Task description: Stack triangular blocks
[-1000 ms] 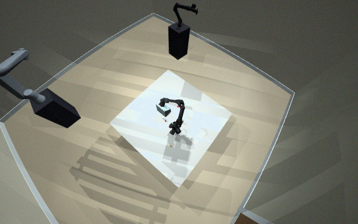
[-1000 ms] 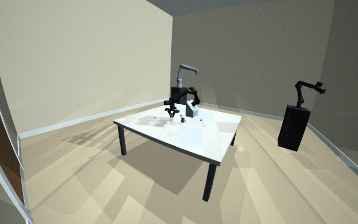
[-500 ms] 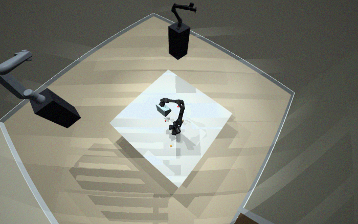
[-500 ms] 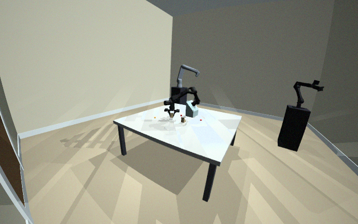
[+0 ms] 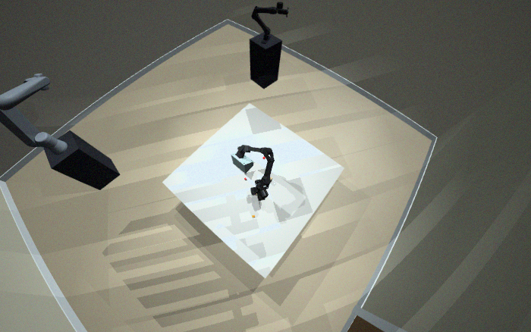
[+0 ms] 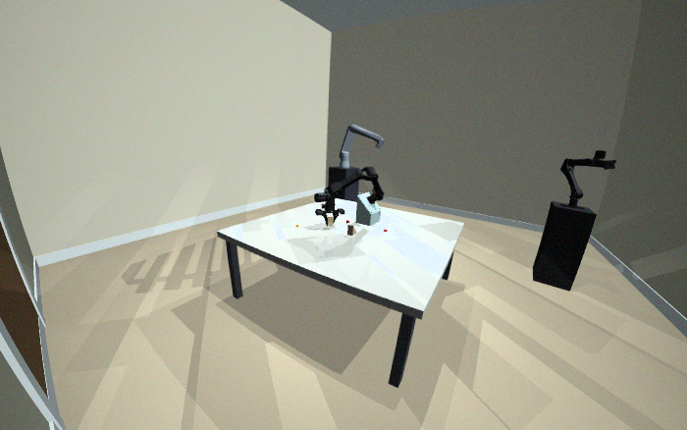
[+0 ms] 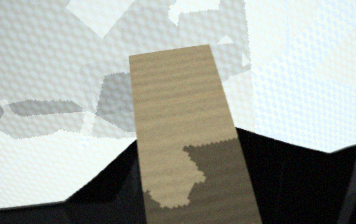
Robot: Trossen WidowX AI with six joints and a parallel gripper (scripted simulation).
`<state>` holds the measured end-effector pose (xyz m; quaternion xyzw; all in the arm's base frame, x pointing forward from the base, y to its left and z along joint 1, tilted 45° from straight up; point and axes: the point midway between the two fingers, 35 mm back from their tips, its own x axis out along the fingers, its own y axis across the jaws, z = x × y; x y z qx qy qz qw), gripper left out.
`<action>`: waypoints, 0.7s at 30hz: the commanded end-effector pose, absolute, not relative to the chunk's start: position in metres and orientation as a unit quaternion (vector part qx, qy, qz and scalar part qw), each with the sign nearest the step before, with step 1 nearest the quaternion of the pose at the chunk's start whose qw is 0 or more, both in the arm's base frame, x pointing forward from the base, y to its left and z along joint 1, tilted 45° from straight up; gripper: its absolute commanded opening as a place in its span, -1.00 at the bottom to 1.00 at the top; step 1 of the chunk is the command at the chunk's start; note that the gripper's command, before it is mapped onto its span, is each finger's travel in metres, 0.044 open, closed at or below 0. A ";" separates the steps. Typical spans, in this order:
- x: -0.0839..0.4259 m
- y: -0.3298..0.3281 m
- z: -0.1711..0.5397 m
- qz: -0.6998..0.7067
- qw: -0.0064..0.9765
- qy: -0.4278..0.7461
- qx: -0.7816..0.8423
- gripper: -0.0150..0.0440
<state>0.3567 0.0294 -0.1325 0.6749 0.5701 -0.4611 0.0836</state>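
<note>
Atop the white table (image 5: 219, 145) (image 6: 324, 253), the claw (image 5: 259, 198) (image 6: 332, 221) (image 7: 182, 139) grips a wooden block (image 6: 330, 221) (image 7: 180, 100), with another block (image 6: 350, 230) nearby.

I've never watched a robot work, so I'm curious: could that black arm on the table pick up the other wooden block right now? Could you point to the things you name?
Probably not yet: its gripper (image 6: 330, 221) is already shut on one wooden block (image 6: 330, 221) (image 7: 185, 110). Nothing visible seems to bar the way to the other block (image 6: 350, 230).

The block (image 6: 330, 221) (image 7: 182, 100) looks like matt, grained wood; the fingers (image 6: 332, 222) look matt.
</note>
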 end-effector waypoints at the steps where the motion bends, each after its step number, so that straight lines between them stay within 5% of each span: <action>1: 0.356 0.030 -0.132 -0.426 0.121 0.598 0.668 -0.49; 21: 0.355 0.037 -0.139 -0.358 0.194 0.641 0.650 -0.49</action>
